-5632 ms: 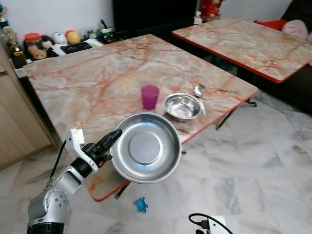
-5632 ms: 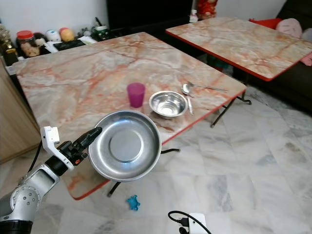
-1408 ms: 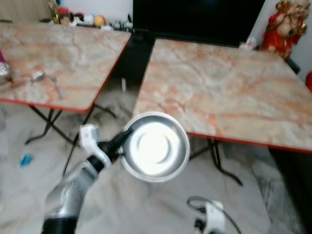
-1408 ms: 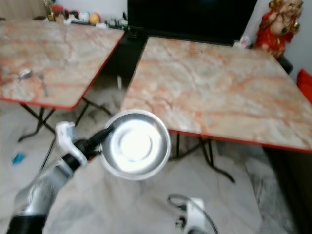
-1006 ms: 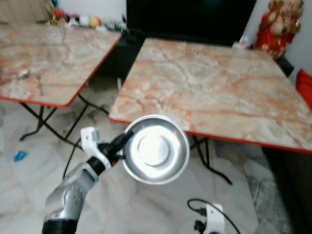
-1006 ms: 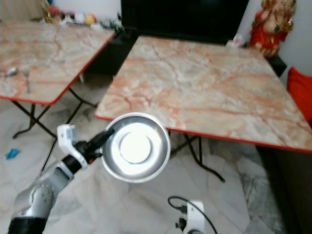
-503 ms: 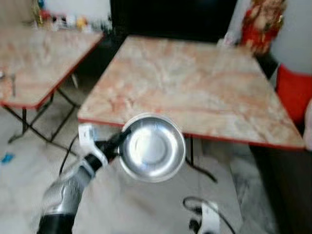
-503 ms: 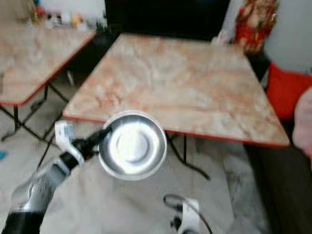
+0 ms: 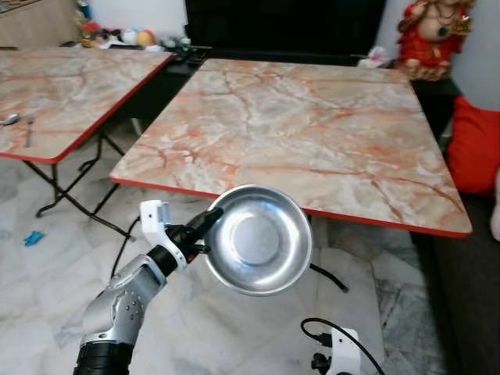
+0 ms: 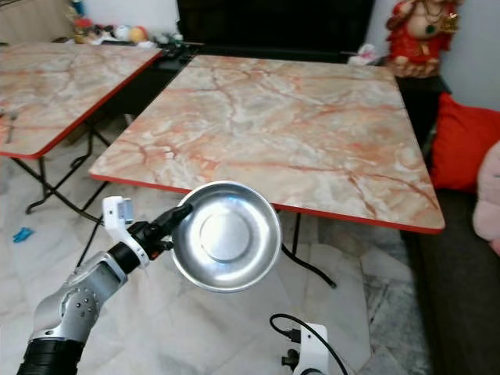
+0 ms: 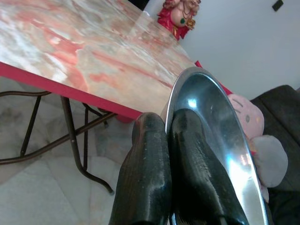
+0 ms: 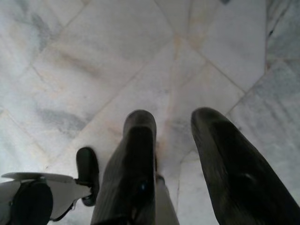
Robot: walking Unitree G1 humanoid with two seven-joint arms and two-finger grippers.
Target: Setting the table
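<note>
Jaws of the left gripper (image 11: pixel 164 140) are clamped on the steel plate (image 9: pixel 258 240) rim; slippage is risked before the table (image 9: pixel 305 125) edge is reached.

A square marble-patterned table (image 9: pixel 312 133) with a red edge stands on a pale marble floor (image 9: pixel 47 273). Beside it stands a second similar table (image 9: pixel 70 86), with a spoon (image 9: pixel 9 119) lying on it. On the floor lies a small blue object (image 9: pixel 31 238).
</note>
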